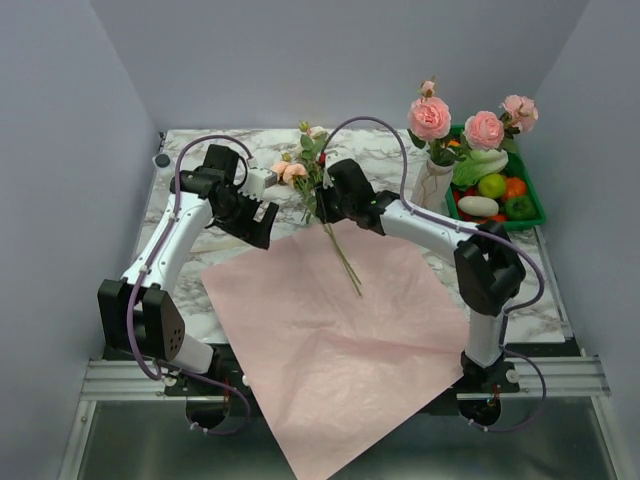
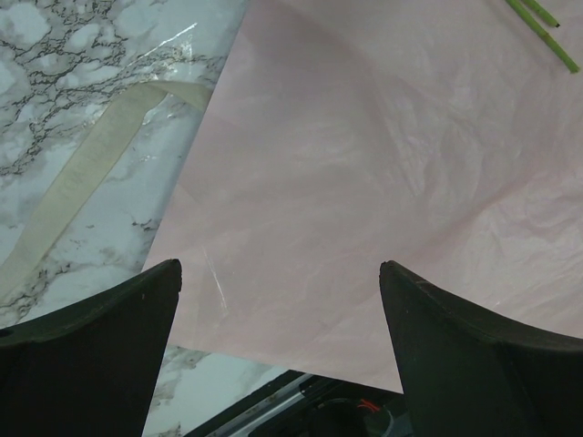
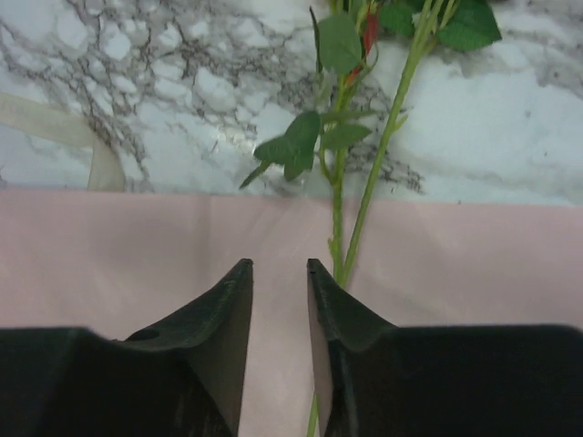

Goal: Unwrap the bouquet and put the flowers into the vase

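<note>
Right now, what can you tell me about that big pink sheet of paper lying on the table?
The pink paper sheet is thin, matte and pale, with faint creases. It is fully unrolled and lies flat on the marble table, turned like a diamond. Its near corner reaches past the table's front edge, between the two arm bases. Loose green flower stems lie across its far corner. A cream ribbon lies on the marble by its left edge. Nothing grips the sheet.
</note>
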Controlling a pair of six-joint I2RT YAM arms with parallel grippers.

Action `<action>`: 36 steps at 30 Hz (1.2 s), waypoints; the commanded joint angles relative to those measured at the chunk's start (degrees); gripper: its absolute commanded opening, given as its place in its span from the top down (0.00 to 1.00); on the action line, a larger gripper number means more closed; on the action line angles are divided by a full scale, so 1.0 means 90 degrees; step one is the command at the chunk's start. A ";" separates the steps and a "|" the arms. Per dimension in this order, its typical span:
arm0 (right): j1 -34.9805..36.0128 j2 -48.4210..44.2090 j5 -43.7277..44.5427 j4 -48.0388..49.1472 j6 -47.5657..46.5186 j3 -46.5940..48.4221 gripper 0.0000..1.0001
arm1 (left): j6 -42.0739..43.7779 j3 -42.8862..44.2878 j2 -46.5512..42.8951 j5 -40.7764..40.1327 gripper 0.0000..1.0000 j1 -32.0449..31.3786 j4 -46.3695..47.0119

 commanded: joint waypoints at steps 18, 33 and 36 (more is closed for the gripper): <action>-0.0697 0.2971 -0.0158 -0.1754 -0.0160 0.3587 0.64 | 0.0180 0.0189 0.0053 -0.0037 0.01 0.0124 -0.0130; -0.0697 0.4065 -0.0168 -0.3190 -0.0150 0.5179 0.54 | 0.0190 0.0199 0.0024 -0.0007 0.01 0.0192 -0.0120; -0.0697 0.4124 -0.0168 -0.3327 -0.0082 0.5209 0.57 | 0.0170 0.0189 -0.0044 0.0052 0.01 0.0202 -0.0101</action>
